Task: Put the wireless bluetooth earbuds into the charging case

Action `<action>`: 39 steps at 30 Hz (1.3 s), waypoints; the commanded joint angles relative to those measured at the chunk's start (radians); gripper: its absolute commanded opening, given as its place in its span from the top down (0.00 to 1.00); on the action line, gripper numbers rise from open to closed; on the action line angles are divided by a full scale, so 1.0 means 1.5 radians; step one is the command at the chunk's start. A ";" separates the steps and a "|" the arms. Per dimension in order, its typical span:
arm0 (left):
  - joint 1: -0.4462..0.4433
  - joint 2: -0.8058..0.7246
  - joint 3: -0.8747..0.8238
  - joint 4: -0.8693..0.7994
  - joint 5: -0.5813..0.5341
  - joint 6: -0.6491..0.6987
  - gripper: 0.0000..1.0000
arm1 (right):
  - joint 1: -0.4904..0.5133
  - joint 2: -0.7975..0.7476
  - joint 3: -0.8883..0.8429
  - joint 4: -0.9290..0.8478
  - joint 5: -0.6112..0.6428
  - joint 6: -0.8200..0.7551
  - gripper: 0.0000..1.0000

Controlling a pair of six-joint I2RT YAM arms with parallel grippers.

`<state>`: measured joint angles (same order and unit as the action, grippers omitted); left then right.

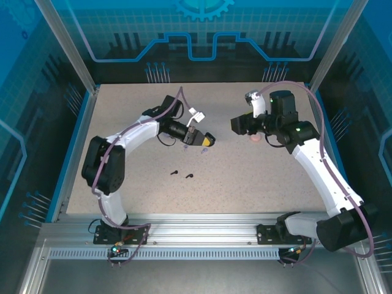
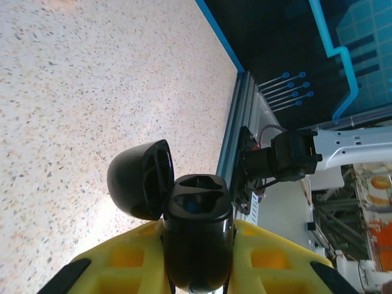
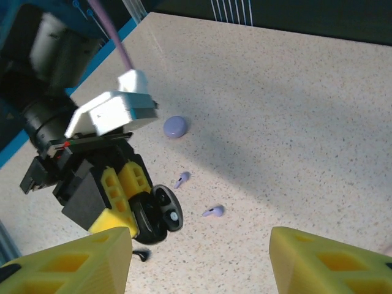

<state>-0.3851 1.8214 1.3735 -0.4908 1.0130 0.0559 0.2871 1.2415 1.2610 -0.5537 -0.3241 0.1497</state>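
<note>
**Clamping the black case (image 2: 196, 202) over the table (image 1: 257, 177)**

Squeezing it tight in the left gripper (image 2: 196, 225), lid (image 2: 138, 184) flipped back on its hinge. Holding the right gripper (image 3: 199, 236) up with yellow fingers (image 3: 67, 263) spread wide, grasping nothing. Spotting the two lilac earbuds (image 3: 182, 179) lying on the table just beside the black case, with a round lilac case (image 3: 175, 127) a bit farther off. Seeing the black earbuds (image 1: 174, 173) lying nearer the arm bases. Working on a speckled beige top, blue trim round the edges, aluminium rails (image 1: 202, 236) up front, glowing blue panels (image 1: 202, 30) walling in the whole room.
</note>
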 commanded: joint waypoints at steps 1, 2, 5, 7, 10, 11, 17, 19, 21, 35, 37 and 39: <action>0.007 -0.094 -0.067 0.135 -0.041 -0.057 1.00 | 0.000 0.006 -0.022 -0.033 0.017 0.091 0.37; 0.007 -0.119 -0.096 0.164 -0.056 -0.069 1.00 | 0.003 0.004 -0.033 -0.033 0.028 0.113 0.37; 0.008 -0.196 -0.180 0.249 -0.127 -0.099 1.00 | 0.020 0.004 -0.072 -0.022 0.053 0.177 0.36; 0.008 -0.249 -0.232 0.313 -0.183 -0.124 1.00 | 0.043 0.015 -0.090 -0.030 0.094 0.228 0.36; 0.009 -0.317 -0.299 0.394 -0.273 -0.162 1.00 | 0.085 0.040 -0.113 -0.033 0.136 0.307 0.35; 0.009 -0.339 -0.318 0.416 -0.297 -0.173 1.00 | 0.101 0.049 -0.121 -0.028 0.143 0.334 0.35; 0.008 -0.439 -0.399 0.504 -0.415 -0.253 1.00 | 0.236 0.132 -0.132 -0.010 0.205 0.509 0.35; 0.008 -0.471 -0.425 0.532 -0.444 -0.269 1.00 | 0.275 0.166 -0.124 -0.004 0.218 0.546 0.35; 0.008 -0.503 -0.447 0.544 -0.476 -0.278 1.00 | 0.307 0.197 -0.112 -0.011 0.237 0.571 0.35; 0.009 -0.640 -0.536 0.585 -0.671 -0.303 1.00 | 0.427 0.340 -0.066 0.045 0.234 0.786 0.34; 0.009 -0.643 -0.535 0.584 -0.674 -0.308 1.00 | 0.433 0.366 -0.044 0.047 0.224 0.793 0.34; 0.008 -0.648 -0.536 0.585 -0.679 -0.313 1.00 | 0.437 0.389 -0.025 0.050 0.219 0.798 0.34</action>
<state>-0.3771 0.8730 0.5594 0.3714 0.0387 -0.3946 0.9249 1.7885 1.1725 -0.4927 0.0174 1.2892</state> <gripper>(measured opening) 0.217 0.656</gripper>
